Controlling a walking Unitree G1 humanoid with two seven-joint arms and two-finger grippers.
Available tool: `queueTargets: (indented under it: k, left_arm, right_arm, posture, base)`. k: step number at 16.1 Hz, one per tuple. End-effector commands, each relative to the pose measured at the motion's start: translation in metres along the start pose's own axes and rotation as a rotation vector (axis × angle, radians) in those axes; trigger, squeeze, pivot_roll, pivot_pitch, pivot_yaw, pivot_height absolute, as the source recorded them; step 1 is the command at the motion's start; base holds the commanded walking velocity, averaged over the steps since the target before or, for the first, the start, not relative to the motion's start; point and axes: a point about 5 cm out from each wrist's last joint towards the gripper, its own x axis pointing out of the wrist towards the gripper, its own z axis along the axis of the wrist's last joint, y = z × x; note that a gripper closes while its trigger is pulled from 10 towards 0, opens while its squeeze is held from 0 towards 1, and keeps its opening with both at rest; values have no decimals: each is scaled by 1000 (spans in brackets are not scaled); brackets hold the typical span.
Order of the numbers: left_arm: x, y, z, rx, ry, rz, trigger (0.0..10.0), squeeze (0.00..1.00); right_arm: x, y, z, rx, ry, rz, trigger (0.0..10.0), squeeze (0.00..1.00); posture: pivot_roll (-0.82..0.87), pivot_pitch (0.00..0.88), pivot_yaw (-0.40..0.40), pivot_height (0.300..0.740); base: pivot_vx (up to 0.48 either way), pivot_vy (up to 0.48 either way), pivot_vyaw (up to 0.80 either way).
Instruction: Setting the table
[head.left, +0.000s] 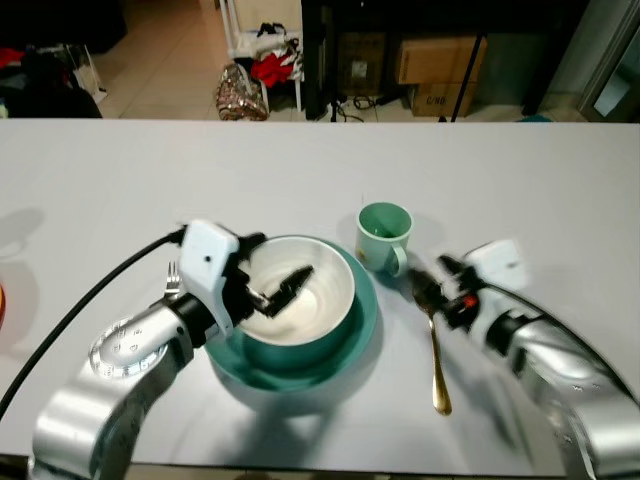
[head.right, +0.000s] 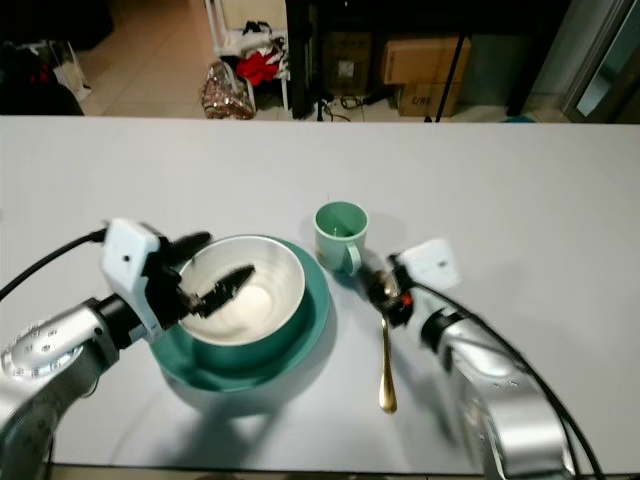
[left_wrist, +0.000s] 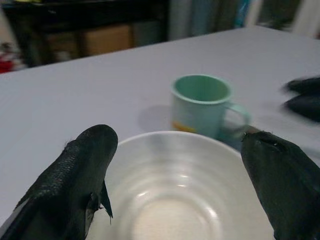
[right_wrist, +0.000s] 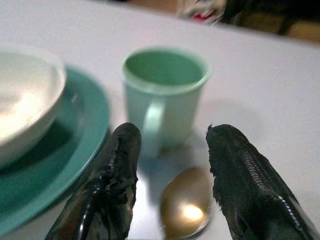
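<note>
Place setting, largely laid: white ceramic bowl (head.left: 298, 290) was nested on teal round plate (head.left: 362, 335); mint-green mug (head.left: 384, 236) and gold metal spoon (head.left: 437, 360) alongside. Left gripper (head.left: 270, 275) and right gripper (head.left: 432, 285) were open, empty. Fork (head.left: 172, 280) placement judged unconfirmed.

Bowl (head.left: 300, 295): glossy white glazed ceramic. Plate (head.left: 355, 345): smooth teal, satin sheen. Mug (head.left: 385, 235): pale green, matt-ish. Spoon (head.left: 437, 360): polished gold-tone metal. Counter (head.left: 500, 180): matt grey, smooth. Pincer fingers (right_wrist: 250, 175): black, ribbed, rubbery texture.
</note>
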Motion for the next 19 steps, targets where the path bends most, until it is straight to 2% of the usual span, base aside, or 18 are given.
queueTargets:
  k: [1, 4, 5, 6, 10, 13, 19]
  left_arm:
    - [-2, 9, -4, 20, -3, 108, 10000, 0]
    - [4, 13, -10, 14, -19, 256, 10000, 0]
    - [7, 14, -9, 34, -22, 292, 10000, 0]
    - [8, 14, -9, 37, -31, 307, 10000, 0]
    - [9, 15, -6, 46, -46, 340, 10000, 0]
    - [9, 18, -10, 51, -39, 376, 10000, 0]
    - [12, 18, -12, 62, -29, 368, 10000, 0]
  right_arm:
    - [-7, -4, 6, -11, -31, -81, 10000, 0]
    - [-11, -11, 8, 26, -100, -289, 10000, 0]
    - [-5, -10, 9, 63, -112, -318, 10000, 0]
    - [-2, -6, 12, 78, -122, -300, 10000, 0]
    - [3, -2, 9, -20, -106, -285, 10000, 0]
    - [7, -4, 14, -41, -124, -294, 10000, 0]
    - [8, -7, 16, -48, -142, -302, 10000, 0]
  posture:
    - [-14, 0, 57, 740]
    - [-16, 0, 43, 740]
    - [-16, 0, 37, 740]
    - [-17, 0, 35, 740]
    - [-11, 0, 18, 740]
    - [-18, 0, 17, 740]
    - [-33, 0, 35, 740]
  base:
    - [0, 0, 0]
    - [0, -125, 0]
    - [0, -480, 0]
    - [0, -480, 0]
    - [0, -480, 0]
    - [0, -480, 0]
    - [0, -480, 0]
